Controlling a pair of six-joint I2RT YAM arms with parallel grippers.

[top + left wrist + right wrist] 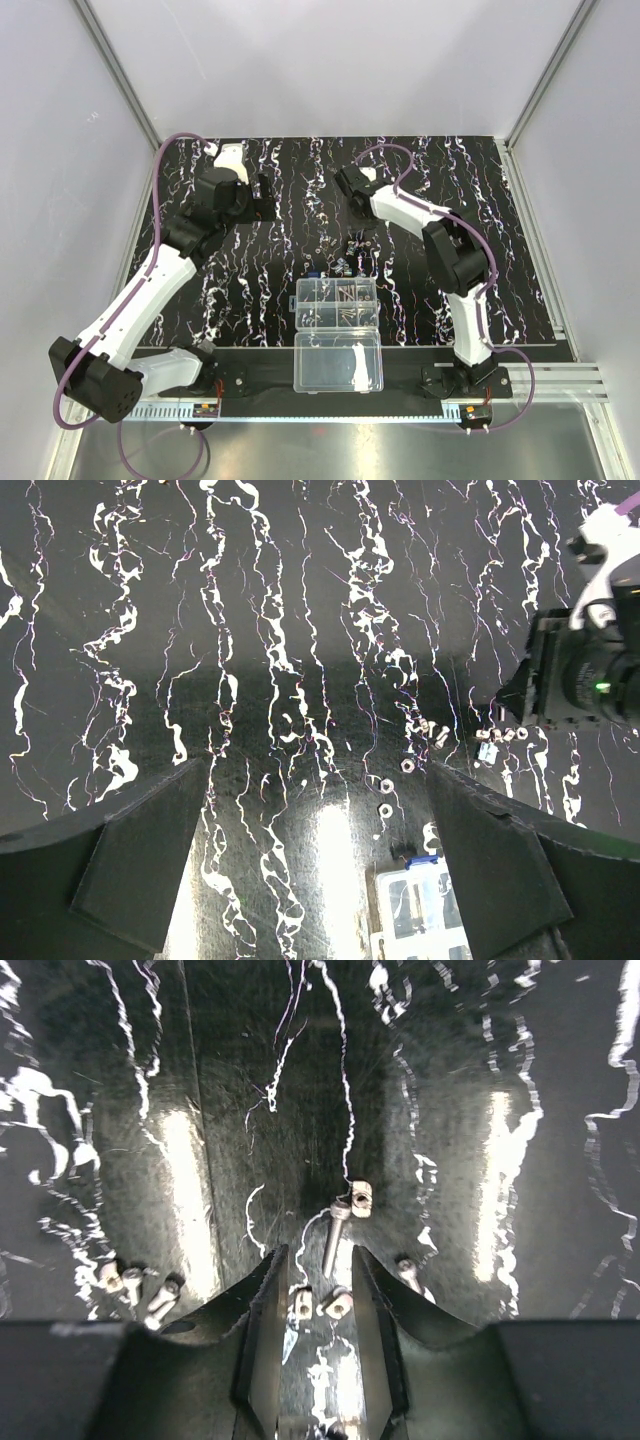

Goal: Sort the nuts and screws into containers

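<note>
A: Clutter round the right gripper point(318, 1260)?

B: Loose hardware on the black marbled mat point(250, 290). A nut point(360, 1198) touches the head of the screw point(335, 1238) ahead of the fingers. Two more nuts point(300, 1303) lie in the gap between them, another screw point(408, 1270) lies just to the right, and a small cluster point(135, 1285) sits off to the left. Nothing covers the screw.

A: Arm poses?

B: The right arm point(455, 260) reaches out, then bends back toward the middle, wrist tipped down, fingers low over the mat. Its jaws stand partly apart on either side of the screw's near end, not touching it. The left gripper point(315, 770) hangs above the mat at far left, spread wide, holding nothing.

A: How does the screw lie?

B: Flat, its long axis running away from the gripper in line with the gap, head at the far end.

A: And the containers point(299, 300)?

B: Near edge, centre, well apart from that screw, with the clear lid fully point(338, 362) open beside them. A blue piece point(313, 272) sits just beyond.
</note>
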